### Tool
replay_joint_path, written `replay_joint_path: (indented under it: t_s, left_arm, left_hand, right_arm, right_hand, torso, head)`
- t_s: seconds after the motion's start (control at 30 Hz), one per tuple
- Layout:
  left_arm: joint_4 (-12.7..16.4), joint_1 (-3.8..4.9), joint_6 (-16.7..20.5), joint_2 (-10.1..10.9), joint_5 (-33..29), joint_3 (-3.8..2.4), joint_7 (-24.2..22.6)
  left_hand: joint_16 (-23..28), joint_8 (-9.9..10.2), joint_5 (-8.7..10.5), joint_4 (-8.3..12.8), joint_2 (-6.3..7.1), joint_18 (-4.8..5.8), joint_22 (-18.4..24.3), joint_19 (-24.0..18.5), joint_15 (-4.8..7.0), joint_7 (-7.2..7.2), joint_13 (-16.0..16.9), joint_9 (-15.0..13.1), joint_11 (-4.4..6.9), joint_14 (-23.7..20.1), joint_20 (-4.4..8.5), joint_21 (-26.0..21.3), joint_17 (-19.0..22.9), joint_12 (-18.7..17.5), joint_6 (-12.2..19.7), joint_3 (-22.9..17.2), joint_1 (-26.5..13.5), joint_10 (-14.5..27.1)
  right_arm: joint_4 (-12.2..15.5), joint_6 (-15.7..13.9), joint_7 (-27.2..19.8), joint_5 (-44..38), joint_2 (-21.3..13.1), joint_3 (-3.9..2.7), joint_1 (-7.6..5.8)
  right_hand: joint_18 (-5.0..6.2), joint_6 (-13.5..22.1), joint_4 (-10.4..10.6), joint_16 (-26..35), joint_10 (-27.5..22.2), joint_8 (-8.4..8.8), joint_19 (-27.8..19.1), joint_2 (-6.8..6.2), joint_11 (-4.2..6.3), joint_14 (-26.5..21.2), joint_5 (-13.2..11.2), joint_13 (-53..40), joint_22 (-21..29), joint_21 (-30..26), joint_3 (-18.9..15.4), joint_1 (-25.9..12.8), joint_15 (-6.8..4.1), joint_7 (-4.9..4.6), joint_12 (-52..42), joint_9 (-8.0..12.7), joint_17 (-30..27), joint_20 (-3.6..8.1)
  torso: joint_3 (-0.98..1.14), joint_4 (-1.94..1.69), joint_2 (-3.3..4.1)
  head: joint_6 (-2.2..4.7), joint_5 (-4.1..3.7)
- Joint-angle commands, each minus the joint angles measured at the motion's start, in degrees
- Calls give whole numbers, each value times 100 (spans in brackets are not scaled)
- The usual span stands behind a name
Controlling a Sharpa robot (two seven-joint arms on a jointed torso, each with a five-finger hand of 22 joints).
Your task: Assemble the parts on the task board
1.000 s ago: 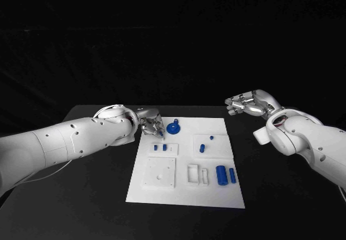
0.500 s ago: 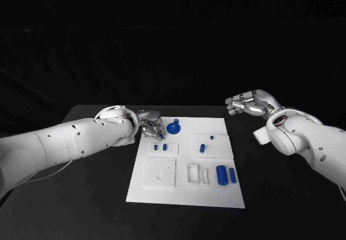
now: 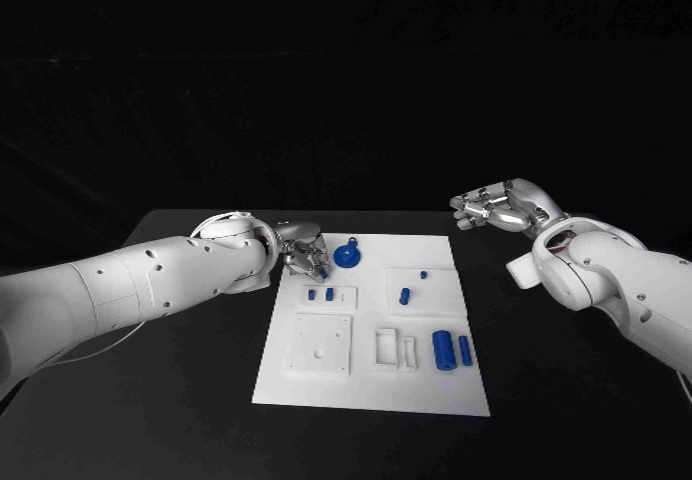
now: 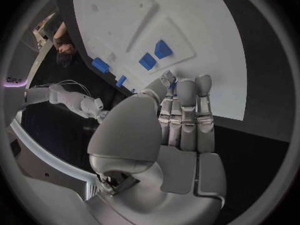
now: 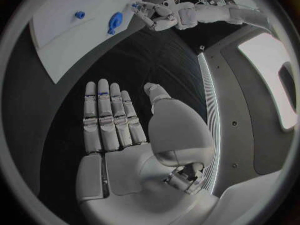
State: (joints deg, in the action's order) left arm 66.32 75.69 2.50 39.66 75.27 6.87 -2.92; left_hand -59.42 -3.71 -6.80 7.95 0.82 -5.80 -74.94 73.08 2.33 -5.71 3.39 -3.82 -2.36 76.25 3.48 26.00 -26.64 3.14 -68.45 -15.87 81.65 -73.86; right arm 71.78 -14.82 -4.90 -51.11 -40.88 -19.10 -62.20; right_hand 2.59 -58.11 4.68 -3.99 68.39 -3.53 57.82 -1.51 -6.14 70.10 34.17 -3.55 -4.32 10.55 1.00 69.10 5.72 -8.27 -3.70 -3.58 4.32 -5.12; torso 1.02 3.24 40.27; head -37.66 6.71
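left hand (image 3: 304, 254): sits at the far left corner of the task board (image 3: 368, 385), fingers bunched together and pointing down at the board edge. In the left wrist view there's a tiny bit of blue showing right at the fingertips (image 4: 170, 81), so it looks like it's pinching a small blue part (image 4: 172, 85), too hidden to say more about it.

right hand (image 3: 495, 208): up off the table, out past the board's far right corner, well apart from it. Fingers close together and partly bent, palm bare, holding nothing.

task board: white plate lying flat in the middle of the black table (image 3: 173, 400).

round blue part (image 3: 348, 257): near the far edge of the board, just beside the left hand's fingers.

two small blue pieces (image 3: 320, 294): side by side on a raised white block, left side of the board.

blue peg (image 3: 405, 295): middle of the board, with a tinier blue bit (image 3: 423, 274) just beyond it.

two blue cylinders (image 3: 453, 352): lying next to each other on the right side, near edge.
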Motion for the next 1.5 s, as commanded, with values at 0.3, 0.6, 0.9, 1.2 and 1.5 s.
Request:
replay_joint_path:
  t_s: [0.3,0.6,0.9,1.2,1.5]
  left_arm:
    - [-18,-13,32,-42,-22,40,-77]
    - [-8,-14,54,-50,-22,56,-79]
    - [22,-13,70,-69,-21,62,-101]
    - [51,-13,33,-85,-9,62,-105]
    - [47,-13,-118,-93,158,64,75]
  left_hand:
    - [27,9,-4,19,-41,-62,-105,-29,1,9,4,-4,-23,-12,-1,-37,3,20,41,8,19,38]
    - [28,8,-4,9,-50,-62,-105,-24,2,9,4,-5,-22,-8,-1,-39,0,20,36,11,20,34]
    - [28,7,-3,6,-58,-61,-104,-21,4,11,4,-6,-18,-5,0,-41,-1,20,29,12,25,27]
    - [32,7,1,-7,-64,-56,-103,-18,7,16,5,-7,-10,-6,3,-49,-2,21,12,28,17,10]
    - [23,9,19,-8,-57,-53,-109,-44,0,12,5,-4,-17,-50,-1,-58,-13,22,33,58,27,28]
  right_arm:
    - [8,31,-62,-29,-4,-6,2]
    - [8,33,-61,-29,-6,-6,2]
    - [3,37,-60,-29,0,-6,2]
    - [0,41,-60,-29,7,-6,2]
    - [0,44,-59,-29,6,-6,2]
  right_hand:
    - [-8,25,-11,28,-35,-4,-42,20,-11,-25,21,1,7,-19,36,-19,0,-7,24,-7,-8,2]
    - [-8,25,-11,28,-35,-4,-42,20,-11,-25,21,1,7,-19,36,-19,0,-7,24,-7,-8,2]
    - [-8,25,-11,28,-35,-4,-42,20,-11,-25,21,1,7,-19,36,-19,0,-7,24,-7,-8,2]
    - [-8,25,-11,28,-35,-4,-42,20,-11,-25,21,1,7,-19,36,-19,0,-7,24,-7,-8,2]
    - [-8,25,-11,28,-35,-4,-42,20,-11,-25,21,1,7,-19,36,-19,0,-7,24,-7,-8,2]
  torso:
    - [2,2,-1]
    - [4,5,1]
    - [0,4,1]
    - [0,3,1]
    - [3,2,2]
  head:
    - [-10,-15]
    - [-10,-24]
    - [-10,-28]
    - [-13,-36]
    - [-20,-47]
